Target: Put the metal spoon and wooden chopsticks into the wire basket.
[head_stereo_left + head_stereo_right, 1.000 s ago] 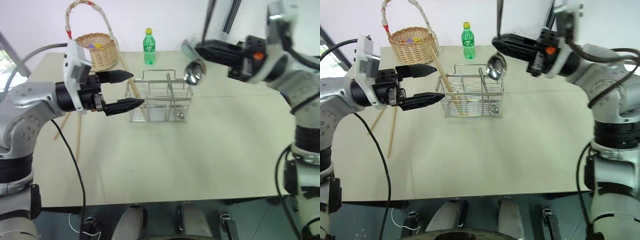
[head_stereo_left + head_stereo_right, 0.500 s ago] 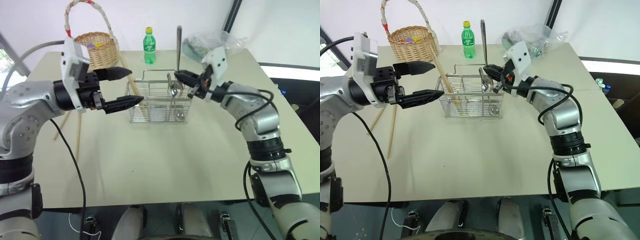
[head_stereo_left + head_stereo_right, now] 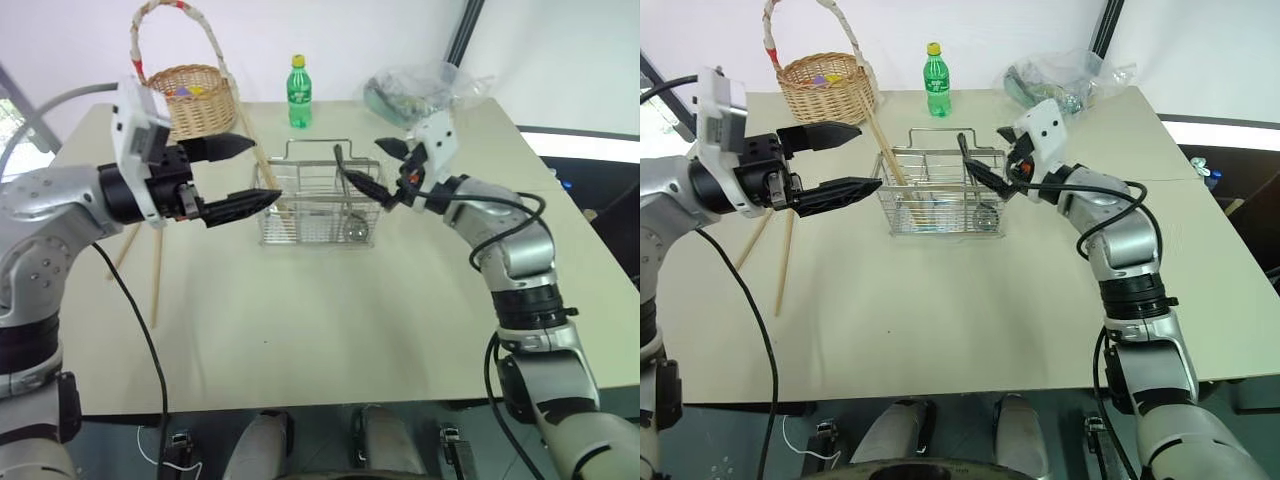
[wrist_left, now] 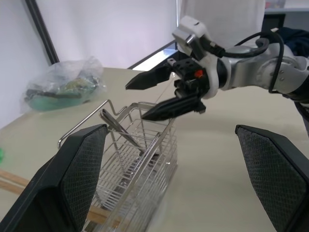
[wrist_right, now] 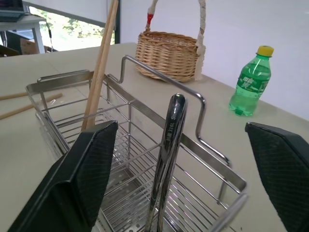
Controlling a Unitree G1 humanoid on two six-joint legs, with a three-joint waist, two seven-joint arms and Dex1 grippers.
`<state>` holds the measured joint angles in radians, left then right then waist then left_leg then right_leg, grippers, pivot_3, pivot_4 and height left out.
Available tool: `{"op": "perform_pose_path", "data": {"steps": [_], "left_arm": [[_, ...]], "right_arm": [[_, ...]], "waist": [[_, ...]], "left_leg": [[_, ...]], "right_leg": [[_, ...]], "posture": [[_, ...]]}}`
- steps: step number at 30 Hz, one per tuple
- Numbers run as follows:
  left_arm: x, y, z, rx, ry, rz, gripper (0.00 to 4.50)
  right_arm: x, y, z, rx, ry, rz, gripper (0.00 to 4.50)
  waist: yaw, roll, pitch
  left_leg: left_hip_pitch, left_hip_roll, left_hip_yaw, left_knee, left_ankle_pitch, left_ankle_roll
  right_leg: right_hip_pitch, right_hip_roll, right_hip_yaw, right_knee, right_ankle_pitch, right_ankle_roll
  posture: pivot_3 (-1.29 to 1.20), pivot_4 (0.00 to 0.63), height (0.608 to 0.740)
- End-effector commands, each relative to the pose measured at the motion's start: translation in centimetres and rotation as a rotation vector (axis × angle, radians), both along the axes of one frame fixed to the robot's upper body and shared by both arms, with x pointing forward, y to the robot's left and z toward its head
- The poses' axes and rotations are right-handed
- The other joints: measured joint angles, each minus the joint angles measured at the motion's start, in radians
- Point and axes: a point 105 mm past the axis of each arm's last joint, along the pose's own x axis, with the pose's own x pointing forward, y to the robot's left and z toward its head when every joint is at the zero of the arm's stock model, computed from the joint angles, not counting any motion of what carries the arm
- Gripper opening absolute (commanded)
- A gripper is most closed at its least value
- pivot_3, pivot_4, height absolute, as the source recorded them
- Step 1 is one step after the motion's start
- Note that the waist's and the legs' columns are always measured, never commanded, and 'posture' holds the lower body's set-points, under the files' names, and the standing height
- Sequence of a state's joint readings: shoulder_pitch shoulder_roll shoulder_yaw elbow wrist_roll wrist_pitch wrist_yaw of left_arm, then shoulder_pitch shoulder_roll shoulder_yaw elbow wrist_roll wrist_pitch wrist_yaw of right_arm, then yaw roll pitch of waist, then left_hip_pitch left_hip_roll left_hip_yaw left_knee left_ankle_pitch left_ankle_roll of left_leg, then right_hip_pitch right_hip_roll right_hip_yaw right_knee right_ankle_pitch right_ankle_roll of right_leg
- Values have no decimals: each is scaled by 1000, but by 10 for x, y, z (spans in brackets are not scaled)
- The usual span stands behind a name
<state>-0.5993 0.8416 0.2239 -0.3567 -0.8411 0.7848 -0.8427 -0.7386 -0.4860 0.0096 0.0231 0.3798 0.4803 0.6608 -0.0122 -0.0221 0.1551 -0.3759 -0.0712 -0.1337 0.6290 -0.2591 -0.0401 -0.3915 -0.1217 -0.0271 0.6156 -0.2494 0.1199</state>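
Spoon is standing in the wire basket, bowl down, handle leaning on the rim. I am holding my right claw spread just beside that handle, gripping nothing, and my left claw spread beside the basket's other end. Some wooden chopsticks are leaning in the basket; the others are lying on the tabletop on the near side of my left claw. They look light, stiff and prone to rolling, so I am judging a mid-length pinch safest.
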Motion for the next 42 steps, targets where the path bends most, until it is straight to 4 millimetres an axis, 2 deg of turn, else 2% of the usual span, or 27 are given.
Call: {"op": "perform_pose_path", "data": {"steps": [1, 4, 6, 7, 11, 15, 17, 22, 25, 29, 34, 42], "left_arm": [[4, 20, 14, -27, -52, 108, 4500], [14, 46, 17, -48, -57, 246, 4500], [21, 66, 18, -56, -57, 346, 4500], [27, 82, 17, -56, -55, 425, 4500], [47, 143, 6, -13, 16, 710, 4500], [60, 186, -16, -8, 160, 900, 4500], [67, 201, -30, -20, 253, 979, 4500], [86, 192, -55, -82, 438, 1054, 4500], [94, 182, -79, -81, 570, 1125, 4500], [97, 157, -106, -52, 697, 1125, 4500], [97, 143, -139, -12, 795, 1179, 4500], [99, 140, -160, 21, 850, 1260, 4500]], "right_arm": [[-27, -10, 49, 41, -118, 101, 4423], [-55, -14, 71, 30, -145, 224, 4423], [-72, -16, 77, 4, -139, 297, 4423], [-83, -17, 77, -18, -132, 338, 4423], [-109, -22, 61, -85, -55, 411, 4423], [-124, -24, 36, -131, 21, 434, 4423], [-126, -24, 30, -121, 39, 421, 4423], [-124, -21, 30, -72, 46, 386, 4423], [-125, -19, 30, -60, 50, 373, 4423], [-129, -17, 27, -45, 67, 373, 4423], [-135, -17, 20, -48, 90, 373, 4423], [-134, -22, 18, -21, 96, 317, 4423]], "waist": [[0, 0, 0], [-1, 0, 0], [-3, 0, 0], [-2, 0, 0], [1, -1, -1], [6, -2, -1], [7, -3, -1], [17, -5, -2], [23, -5, -2], [24, -6, -2], [25, -8, -2], [25, -9, -2]], "left_leg": [[0, 0, 0, 0, 0, 0], [0, 0, 0, -1, 0, 0], [1, 1, 0, -1, 0, 0], [1, 1, 0, -1, 0, 0], [1, 1, 0, -2, 0, 1], [0, 2, 1, -1, -1, 1], [0, 2, 0, -1, -1, 1], [0, 1, 0, -1, -1, 1], [0, 1, 0, -1, -1, 1], [-1, 1, 0, -1, -1, 1], [-2, 1, 0, 0, -1, 1], [-1, 1, 0, 0, -1, 0]], "right_leg": [[0, 0, 0, 0, 0, 0], [0, 0, 0, 0, 0, 0], [0, 0, 0, 0, 0, 0], [0, 0, 0, 0, 0, 0], [0, 1, -1, -1, 0, 0], [0, -2, -1, -1, 0, 0], [0, -2, -1, -2, 0, 0], [0, -2, -1, -1, 0, 1], [0, -3, -2, -1, 0, 1], [0, -3, -2, -1, 0, 2], [-1, -3, -2, -1, 1, 2], [-1, -4, -2, -1, 1, 2]], "posture": [[0, 150, 674], [0, 150, 674], [0, 150, 674], [0, 150, 674], [0, 150, 674], [0, 150, 674], [0, 150, 674], [0, 150, 674], [0, 150, 674], [0, 150, 674], [0, 150, 674], [0, 150, 674]]}}
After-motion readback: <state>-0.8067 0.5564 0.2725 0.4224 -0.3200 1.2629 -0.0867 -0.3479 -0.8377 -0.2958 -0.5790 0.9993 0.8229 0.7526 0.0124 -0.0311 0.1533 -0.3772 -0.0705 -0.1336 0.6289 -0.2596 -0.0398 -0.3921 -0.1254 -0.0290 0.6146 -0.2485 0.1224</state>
